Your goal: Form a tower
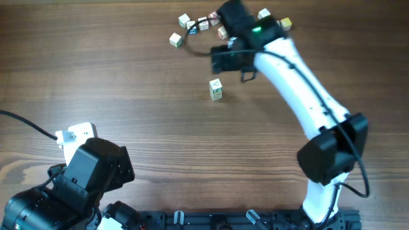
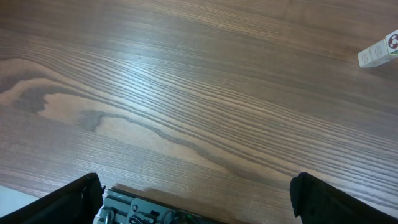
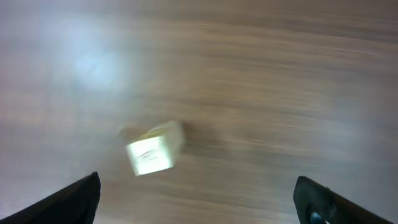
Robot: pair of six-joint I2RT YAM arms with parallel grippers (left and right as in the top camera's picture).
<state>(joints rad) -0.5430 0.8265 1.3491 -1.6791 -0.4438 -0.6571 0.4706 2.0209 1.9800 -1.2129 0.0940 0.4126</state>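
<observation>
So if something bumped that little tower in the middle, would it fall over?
The tower is taller than it is wide and stands free on the table, so a sideways bump would likely topple it. It looks merely stacked, with nothing visibly joining it, so lifting its top would probably leave the rest behind. It looks wooden: likely stiff and light.

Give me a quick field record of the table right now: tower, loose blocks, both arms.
tower: narrow upright stack mid-table, standing alone, nothing touching it
loose blocks: several, scattered at the far edge around the right arm's end
right arm: stretched out toward the far blocks
right jaws: open, empty; wrist view blurred
left arm: at the near left corner
left jaws: open, empty, over bare table
</observation>
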